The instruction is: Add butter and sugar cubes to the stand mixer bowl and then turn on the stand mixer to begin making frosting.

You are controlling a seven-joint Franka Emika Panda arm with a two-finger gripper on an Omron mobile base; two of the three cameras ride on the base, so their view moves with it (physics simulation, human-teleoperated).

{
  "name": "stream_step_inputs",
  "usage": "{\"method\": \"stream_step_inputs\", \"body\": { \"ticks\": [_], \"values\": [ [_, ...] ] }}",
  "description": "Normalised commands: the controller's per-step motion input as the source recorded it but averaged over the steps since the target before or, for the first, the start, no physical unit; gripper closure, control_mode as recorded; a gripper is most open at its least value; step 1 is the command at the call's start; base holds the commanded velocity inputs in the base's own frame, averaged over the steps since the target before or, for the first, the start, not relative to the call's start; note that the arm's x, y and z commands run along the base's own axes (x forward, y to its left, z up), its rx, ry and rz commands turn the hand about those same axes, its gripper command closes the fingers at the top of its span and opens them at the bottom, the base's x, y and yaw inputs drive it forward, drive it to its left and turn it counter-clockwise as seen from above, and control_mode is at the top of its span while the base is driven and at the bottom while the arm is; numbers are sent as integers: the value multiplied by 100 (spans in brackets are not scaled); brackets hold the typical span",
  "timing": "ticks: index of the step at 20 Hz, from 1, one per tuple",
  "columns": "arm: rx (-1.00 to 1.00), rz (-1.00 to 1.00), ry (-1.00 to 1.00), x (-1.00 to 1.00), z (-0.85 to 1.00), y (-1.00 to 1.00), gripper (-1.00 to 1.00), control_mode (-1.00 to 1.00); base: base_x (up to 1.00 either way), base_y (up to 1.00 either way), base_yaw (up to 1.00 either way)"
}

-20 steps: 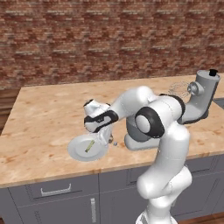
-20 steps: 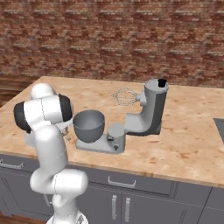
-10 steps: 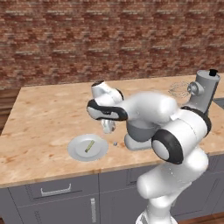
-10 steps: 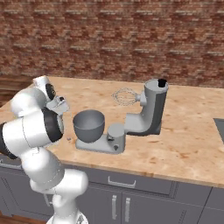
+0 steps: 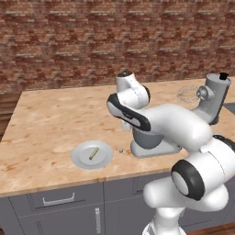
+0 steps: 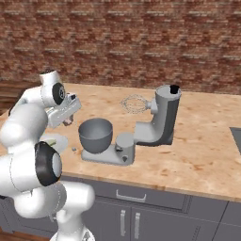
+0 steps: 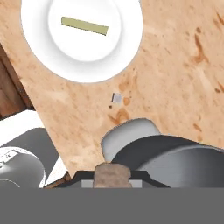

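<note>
Hand view, butter point(image 7: 85, 26) on plate point(image 7: 127, 48), sugar cube point(image 7: 117, 97) beside bowl point(image 7: 175, 157), jaws' grip unclear, fingertips cropped

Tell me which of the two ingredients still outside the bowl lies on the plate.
The butter, the thin olive-yellow stick, lies on the white plate. The sugar cube, a tiny pale speck, sits on the bare counter between plate and stand mixer bowl.

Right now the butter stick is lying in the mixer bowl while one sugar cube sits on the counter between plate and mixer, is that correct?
Not quite: the butter lies on the white plate, not in the stand mixer bowl, as the hand view shows. The rest holds: one sugar cube sits on the counter between the plate and the stand mixer.
</note>
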Motion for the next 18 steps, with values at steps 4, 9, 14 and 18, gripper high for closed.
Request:
{"method": "stream_step_inputs", "body": {
  "ticks": [4,9,14,18],
  "values": [
    [7,-5,-2,5,21,-74,100,-100,0,0,0],
    [6,-4,0,21,1,-46,100,-100,0,0,0],
    [2,-4,4,27,-18,-12,100,-100,0,0,0],
    [0,-5,9,26,-33,-13,100,-100,0,0,0]
  ]
}}
